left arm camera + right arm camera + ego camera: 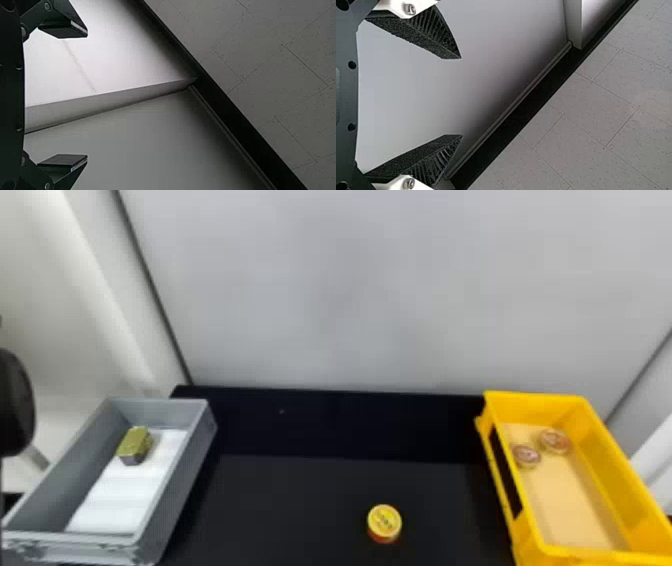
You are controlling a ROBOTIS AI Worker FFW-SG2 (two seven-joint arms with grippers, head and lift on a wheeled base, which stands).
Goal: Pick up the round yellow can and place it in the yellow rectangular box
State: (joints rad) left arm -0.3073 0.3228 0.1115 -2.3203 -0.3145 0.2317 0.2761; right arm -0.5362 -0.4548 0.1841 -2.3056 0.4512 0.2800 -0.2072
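Yellow box (592,440): two tins (555,441) | grey bin (185,480): olive block (134,443) | left pincer (87,96), right pincer (461,97): spread wide, empty

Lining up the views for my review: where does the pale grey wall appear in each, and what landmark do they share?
Head view: the wall rises behind the black table.
Left wrist view: the wall reaches from the left pincer to a dark band beside the ceiling.
Right wrist view: the wall lies behind the right pincer.
Shared landmark: a seam edging the wall, though whether the same one, I cannot tell.
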